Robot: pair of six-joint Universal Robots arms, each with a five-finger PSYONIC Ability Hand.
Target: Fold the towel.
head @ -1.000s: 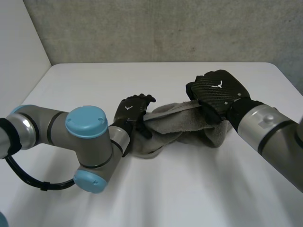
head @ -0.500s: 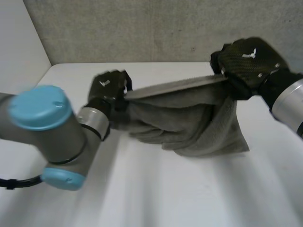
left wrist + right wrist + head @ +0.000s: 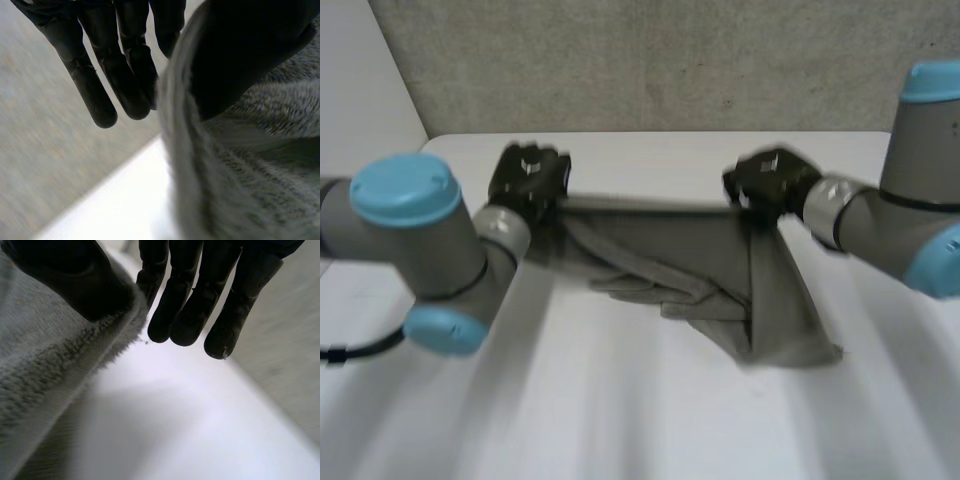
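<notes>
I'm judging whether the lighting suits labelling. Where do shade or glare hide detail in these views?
Head view: even light, no glare on the table; the towel shows dark folds. Left wrist view: the left hand is near-black, pinching the towel, whose weave shows. Right wrist view: the right hand is equally dark; the table under it is bright white, shaded beneath the towel.

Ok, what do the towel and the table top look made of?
The towel looks like grey terry cloth, probably cotton: fuzzy looped pile shows beside the right hand. The table seems smooth white laminate or painted board, with faint sheen.
</notes>
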